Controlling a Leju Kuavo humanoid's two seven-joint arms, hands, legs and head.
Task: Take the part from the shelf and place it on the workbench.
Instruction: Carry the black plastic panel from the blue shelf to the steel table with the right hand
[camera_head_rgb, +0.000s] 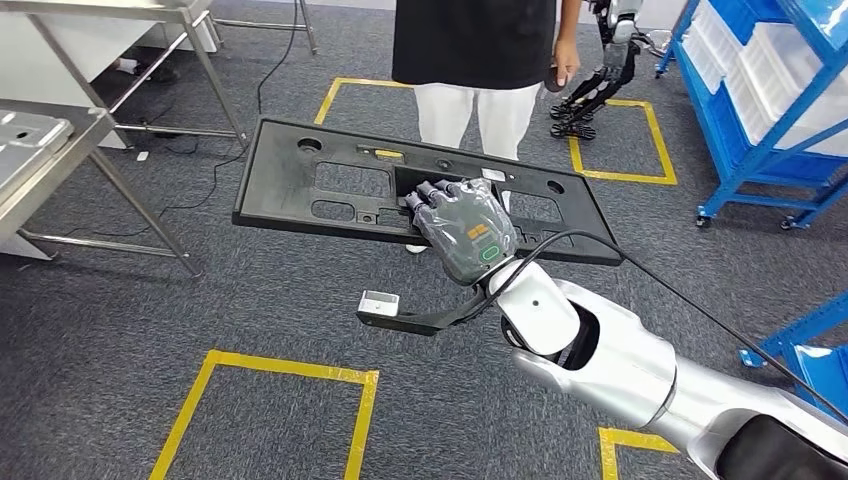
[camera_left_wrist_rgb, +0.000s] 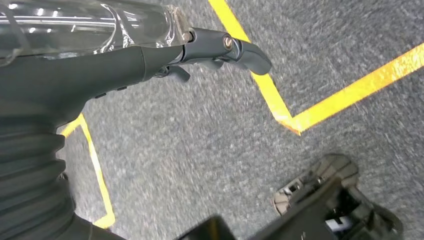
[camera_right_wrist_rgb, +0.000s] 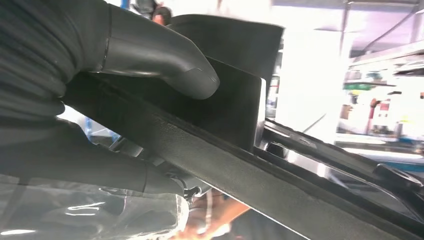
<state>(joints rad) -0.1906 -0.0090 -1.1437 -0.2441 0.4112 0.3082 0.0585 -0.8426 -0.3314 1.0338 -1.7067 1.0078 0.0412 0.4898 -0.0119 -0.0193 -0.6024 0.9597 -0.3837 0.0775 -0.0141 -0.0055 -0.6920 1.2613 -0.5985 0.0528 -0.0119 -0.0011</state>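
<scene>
Right robot hand, wrapped in a clear cover, grips the near long edge of the black part, its fingers hooked into a central opening; the right wrist view shows the thumb pressed on one face with the edge clamped between thumb and fingers. This long, flat panel with several cut-outs hangs tilted above the grey carpet floor, clear of any support. Left robot hand points at the carpet with nothing in it; whether its fingers are spread I cannot tell. Beyond the panel a person stands. A steel table stands left, a blue shelf right, yellow tape lines marking the carpet.
</scene>
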